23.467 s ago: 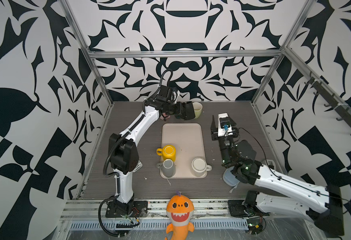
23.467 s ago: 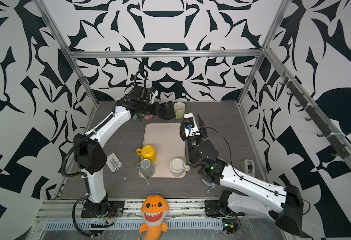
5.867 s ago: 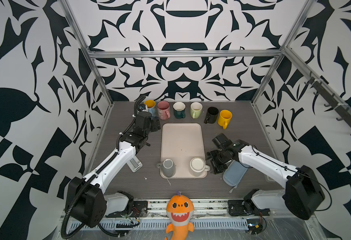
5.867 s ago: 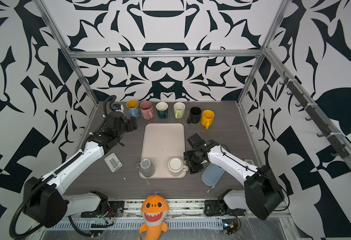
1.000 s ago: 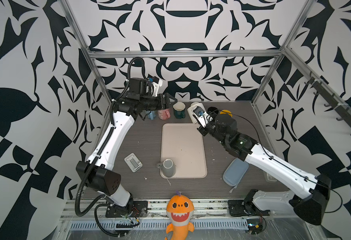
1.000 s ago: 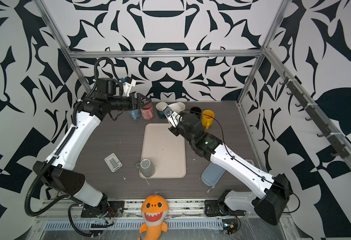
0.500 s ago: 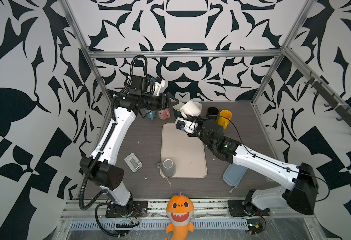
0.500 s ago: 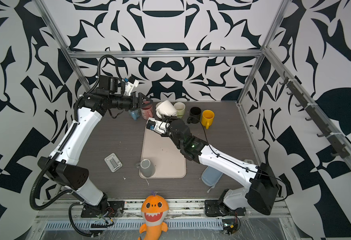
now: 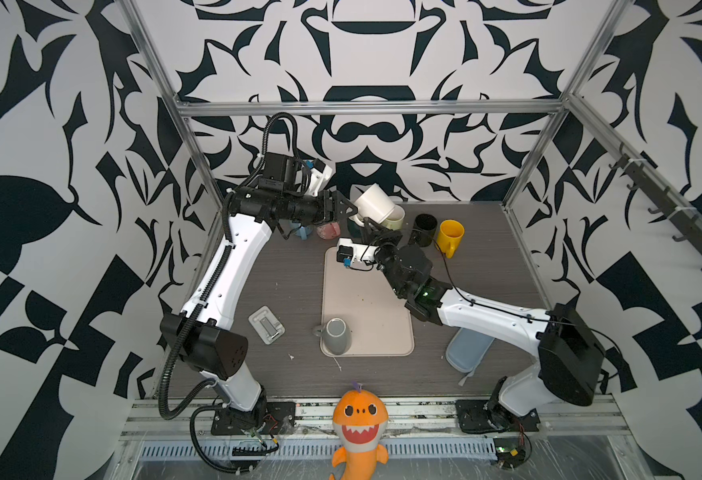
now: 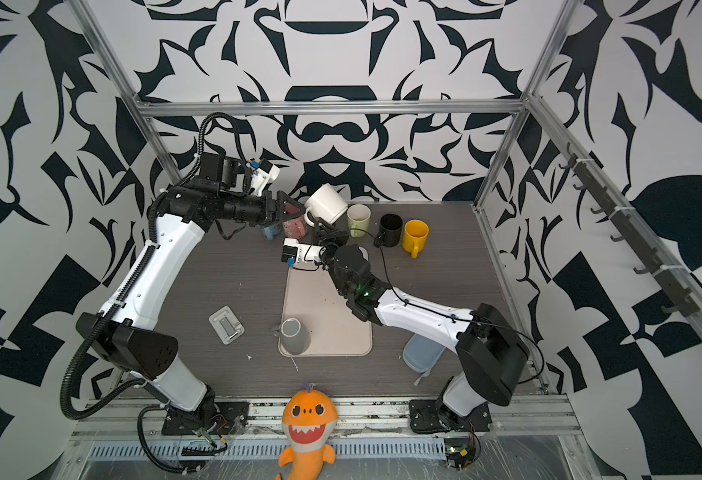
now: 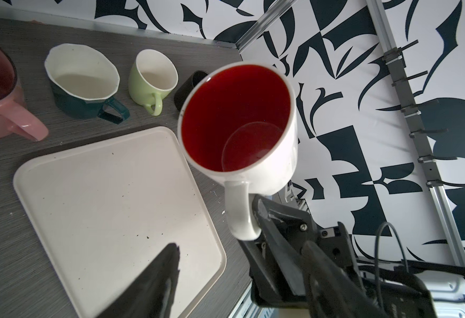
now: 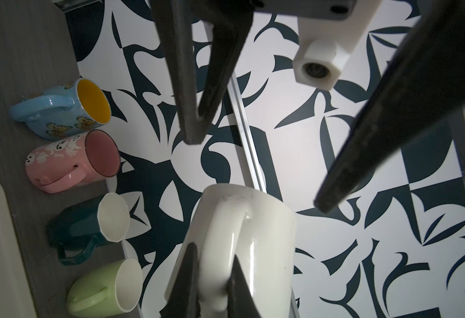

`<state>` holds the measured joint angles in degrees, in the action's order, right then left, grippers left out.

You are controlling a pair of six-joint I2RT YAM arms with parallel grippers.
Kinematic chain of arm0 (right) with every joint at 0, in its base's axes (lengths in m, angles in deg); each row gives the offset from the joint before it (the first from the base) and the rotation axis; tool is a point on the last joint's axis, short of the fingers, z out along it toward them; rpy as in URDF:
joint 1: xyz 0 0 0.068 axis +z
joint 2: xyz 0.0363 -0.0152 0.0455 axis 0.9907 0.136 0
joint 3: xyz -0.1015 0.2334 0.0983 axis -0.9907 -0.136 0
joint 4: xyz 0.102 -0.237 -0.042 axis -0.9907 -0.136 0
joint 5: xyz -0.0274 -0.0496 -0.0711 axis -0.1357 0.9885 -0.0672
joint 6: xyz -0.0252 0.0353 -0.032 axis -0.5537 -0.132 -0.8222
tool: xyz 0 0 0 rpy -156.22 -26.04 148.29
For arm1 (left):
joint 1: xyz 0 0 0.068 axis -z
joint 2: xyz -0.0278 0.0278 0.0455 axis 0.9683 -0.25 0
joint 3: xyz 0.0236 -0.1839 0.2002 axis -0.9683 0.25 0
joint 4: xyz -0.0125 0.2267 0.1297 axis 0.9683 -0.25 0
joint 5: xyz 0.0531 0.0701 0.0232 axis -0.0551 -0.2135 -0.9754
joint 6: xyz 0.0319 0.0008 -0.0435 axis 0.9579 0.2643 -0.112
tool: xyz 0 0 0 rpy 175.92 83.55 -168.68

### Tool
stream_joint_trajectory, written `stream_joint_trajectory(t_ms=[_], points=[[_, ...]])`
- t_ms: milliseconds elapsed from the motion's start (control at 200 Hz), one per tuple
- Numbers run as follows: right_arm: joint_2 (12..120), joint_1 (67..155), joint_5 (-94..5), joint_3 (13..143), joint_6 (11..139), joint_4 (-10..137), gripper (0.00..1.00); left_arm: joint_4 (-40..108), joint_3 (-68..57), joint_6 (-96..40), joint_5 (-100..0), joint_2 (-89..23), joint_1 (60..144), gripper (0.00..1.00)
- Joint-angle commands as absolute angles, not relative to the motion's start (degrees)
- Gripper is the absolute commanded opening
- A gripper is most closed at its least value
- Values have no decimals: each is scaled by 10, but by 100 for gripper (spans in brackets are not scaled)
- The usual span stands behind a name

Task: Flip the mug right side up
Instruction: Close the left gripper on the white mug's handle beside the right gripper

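**White mug held up in the air by its handle**

The white mug point(image 9: 374, 205) is up in the air over the back of the tabletop point(image 9: 486, 270), above the row of mugs. It is tipped on its side. In the left wrist view you can look right into it, and it is red inside point(image 11: 237, 121).

The right claw point(image 12: 212, 275) is pinched shut on the mug's handle point(image 12: 220, 234). One finger sits on each side of the handle. In both top views the right arm reaches up from below the mug.

The left claw point(image 9: 347, 208) is wide open and holds nothing. It is just beside the white mug, and its tips point at it. In the right wrist view its two dark fingers point(image 12: 190, 82) stand well apart above the mug.

Along the back of the tabletop stand a blue mug point(image 12: 60, 115), a pink mug point(image 12: 71, 162), a dark green mug point(image 12: 88, 223), a light green mug point(image 10: 358, 219), a black mug point(image 10: 391, 228) and a yellow mug point(image 10: 415, 237). All of these stand open side up.

A grey mug point(image 10: 295, 336) sits upside down on the near corner of the cream tray point(image 10: 332, 316).
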<state>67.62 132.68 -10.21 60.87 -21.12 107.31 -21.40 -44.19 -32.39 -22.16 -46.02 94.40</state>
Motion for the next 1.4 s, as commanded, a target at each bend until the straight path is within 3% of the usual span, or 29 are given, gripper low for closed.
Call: stream_joint_trajectory(t_ms=[0, 530, 890, 1395], points=[[667, 1331, -98, 624, -264, 1231, 0, -223, -449, -314, -209, -469, 942, 73], [684, 1340, -106, 633, -266, 1262, 0, -200, -437, -341, -203, -490, 942, 64], [695, 1347, -109, 637, -266, 1275, 0, -183, -428, -361, -178, -494, 942, 53], [712, 1348, -113, 647, -271, 1290, 0, -181, -410, -377, -142, -503, 942, 22]])
